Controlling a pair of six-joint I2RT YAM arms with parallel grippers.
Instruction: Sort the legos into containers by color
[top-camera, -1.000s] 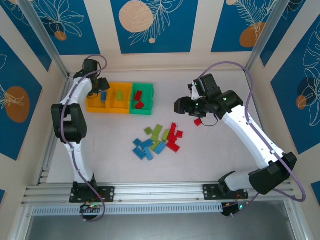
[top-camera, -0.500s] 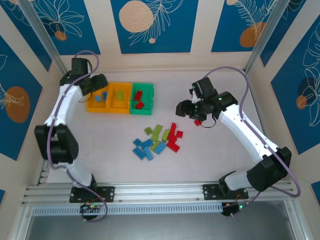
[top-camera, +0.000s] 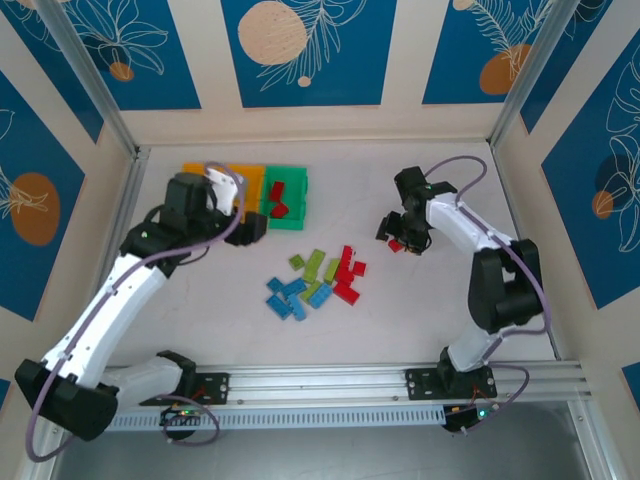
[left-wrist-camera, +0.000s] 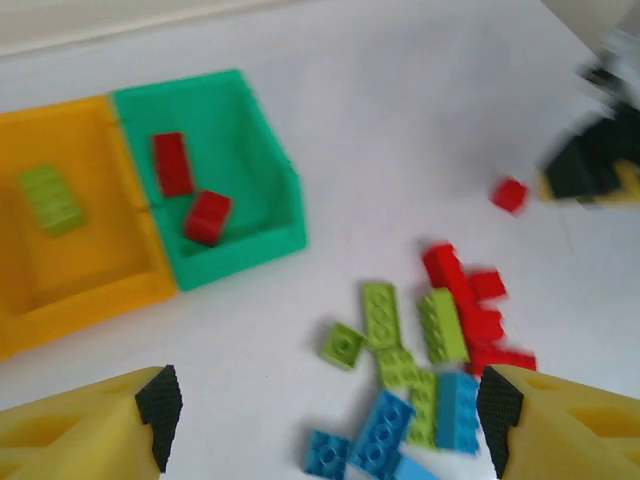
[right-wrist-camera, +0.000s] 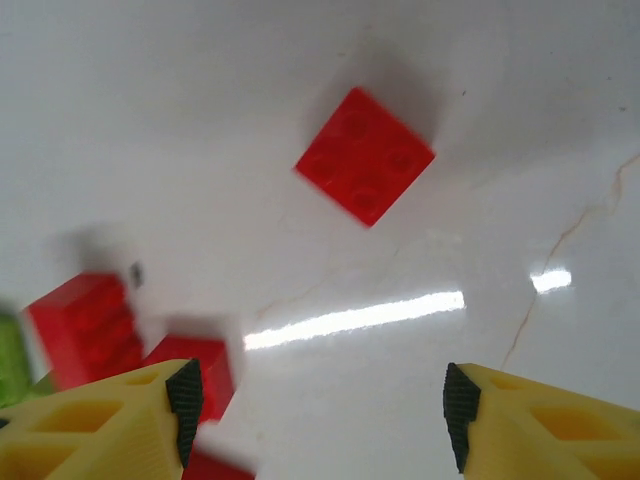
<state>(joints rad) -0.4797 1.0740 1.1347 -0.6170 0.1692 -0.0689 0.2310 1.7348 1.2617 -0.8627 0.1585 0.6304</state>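
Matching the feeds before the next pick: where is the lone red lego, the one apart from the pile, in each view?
Top external: lone red lego, right of centre.
Left wrist: the lego sits upper right.
Right wrist: the lego sits upper centre, largest here.
Shared landmark: the pile's red legos, lower left of it in all three.

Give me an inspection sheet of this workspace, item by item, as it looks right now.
Surface: white glossy table.
Job's things: loose legos piled mid-table; one red brick apart; green bin holds two red bricks; orange bin holds one lime brick.
Clutter: nothing seen.
Grippers: left gripper open, empty; right gripper open, empty, by the lone red brick.
Cables: purple cable running along each arm.
Surroundings: blue leaf-patterned panels; aluminium rail at near edge.
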